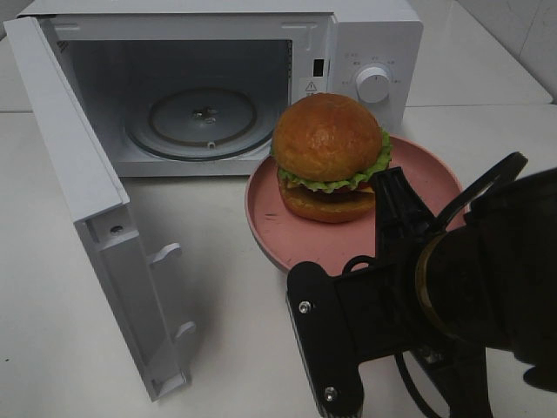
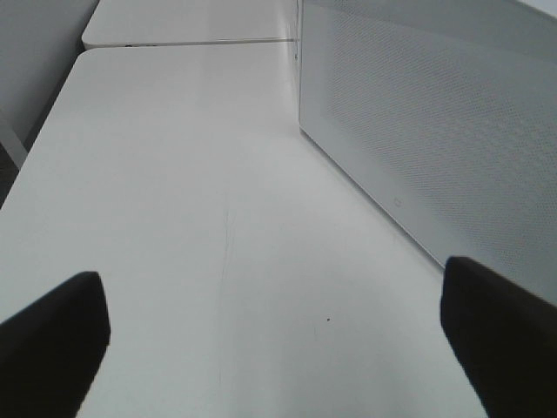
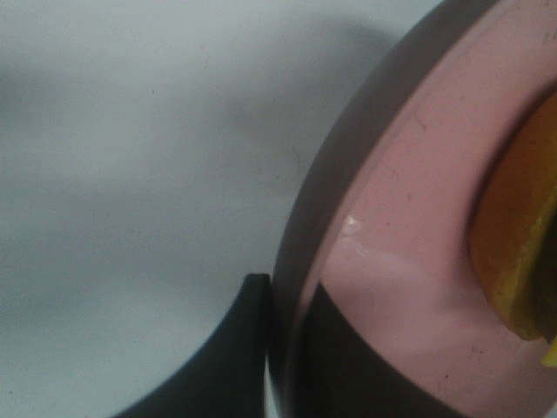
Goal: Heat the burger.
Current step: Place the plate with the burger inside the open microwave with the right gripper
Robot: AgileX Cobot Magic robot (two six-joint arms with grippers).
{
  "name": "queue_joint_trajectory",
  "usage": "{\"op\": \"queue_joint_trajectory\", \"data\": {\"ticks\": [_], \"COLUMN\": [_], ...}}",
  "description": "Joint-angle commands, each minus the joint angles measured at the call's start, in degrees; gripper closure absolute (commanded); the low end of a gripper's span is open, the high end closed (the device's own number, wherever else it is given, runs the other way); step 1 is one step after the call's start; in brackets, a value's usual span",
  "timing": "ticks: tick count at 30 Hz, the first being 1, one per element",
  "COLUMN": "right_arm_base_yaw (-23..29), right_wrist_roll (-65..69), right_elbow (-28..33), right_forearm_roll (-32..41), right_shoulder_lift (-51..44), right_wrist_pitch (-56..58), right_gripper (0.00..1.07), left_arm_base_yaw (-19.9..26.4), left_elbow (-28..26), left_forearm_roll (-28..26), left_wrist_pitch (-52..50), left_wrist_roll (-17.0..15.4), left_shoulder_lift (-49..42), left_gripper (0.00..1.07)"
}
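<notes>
Right jaws are clamped on the rim of one pink plate (image 1: 287, 235), at its 4 o'clock. One burger (image 1: 329, 157) sits on that plate. One microwave (image 1: 365, 35), door (image 1: 78, 165) open, stands at 11 o'clock. Left jaws are spread wide, empty, above the bench (image 2: 191, 174).

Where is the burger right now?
In the exterior high view the burger sits on the pink plate, right of the middle, just in front of the open microwave and below its dial.
</notes>
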Motion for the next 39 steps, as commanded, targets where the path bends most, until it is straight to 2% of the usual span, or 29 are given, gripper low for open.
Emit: {"op": "queue_joint_trajectory", "data": {"ticks": [1, 9, 16, 21, 24, 36, 39], "right_arm_base_yaw": [0.23, 0.06, -1.15, -7.1, -7.85, -17.65, -18.11], "right_wrist_roll": [-1.43, -0.8, -9.57, -14.9, -15.7, -25.15, -25.61], "right_elbow": [-0.11, -0.11, -0.11, -0.17, -0.17, -0.17, -0.17], "right_forearm_roll": [-4.18, -4.41, -5.16, -5.21, -5.21, -4.98, -4.98], "right_shoulder_lift": [-0.57, -0.57, -0.57, -0.57, -0.57, -0.57, -0.57], "right_wrist_pitch": [-0.17, -4.01, -9.8, -14.61, -15.13, -24.58, -24.98], "right_gripper": [1.06, 1.05, 1.07, 1.07, 1.07, 1.07, 1.07], "left_arm_base_yaw": [-0.34, -0.34, -0.34, -0.34, -0.34, -0.34, -0.34], "left_elbow": [0.11, 0.11, 0.11, 0.11, 0.11, 0.11, 0.11], "left_forearm_roll": [-0.4, -0.4, -0.4, -0.4, -0.4, -0.4, -0.4], "left_wrist_pitch": [-0.17, -0.17, -0.17, -0.17, -0.17, -0.17, -0.17], "left_wrist_roll": [-0.11, -0.11, -0.11, -0.11, -0.11, -0.11, -0.11], "left_shoulder_lift": [-1.09, -1.09, -1.09, -1.09, -1.09, -1.09, -1.09], "left_gripper": [0.09, 0.09, 0.09, 0.09, 0.09, 0.09, 0.09]}}
